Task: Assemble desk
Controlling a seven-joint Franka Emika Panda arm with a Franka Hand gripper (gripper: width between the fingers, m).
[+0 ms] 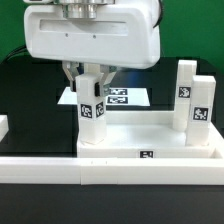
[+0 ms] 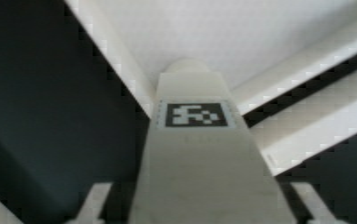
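The desk's white tabletop (image 1: 185,150) lies upside down like a shallow tray, with a small tag on its front rim. Two white tagged legs (image 1: 186,97) (image 1: 201,108) stand upright at its corners on the exterior view's right. A third white leg (image 1: 92,120) stands upright at the corner on the exterior view's left, and my gripper (image 1: 91,92) is shut on its upper part from above. In the wrist view this leg (image 2: 196,140) fills the space between my gripper's (image 2: 200,205) two fingers (image 2: 100,205), its tag facing the camera. Whether its foot sits in the socket is hidden.
The marker board (image 1: 128,97) lies flat behind the tabletop. A long white border rail (image 1: 40,172) runs along the front of the black table, and a white block (image 1: 3,126) shows at the exterior view's left edge. A green backdrop stands behind.
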